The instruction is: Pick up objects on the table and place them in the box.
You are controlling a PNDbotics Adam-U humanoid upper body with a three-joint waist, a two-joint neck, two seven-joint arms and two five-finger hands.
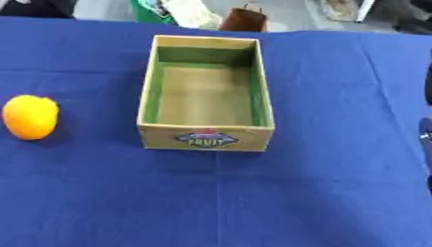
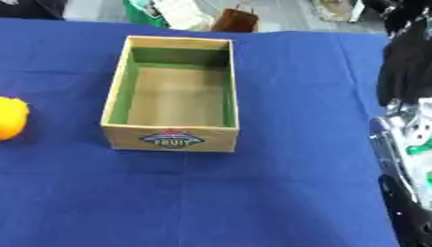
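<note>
Risk sits mainly with the orange fruit: rounded and smooth-skinned, it could roll across the blue tablecloth if a hand nudges it before closing round it, or slip out on the way over the box wall. It lies well to the left of the fruit box, apart from it, yellow-orange with a slightly pointed top. The box is open, green-lined, with nothing visible inside it and a "FRUIT" label on its near face. The right arm shows to the right of the box; whether its fingers are open or curled cannot be told. No left hand shows.
</note>
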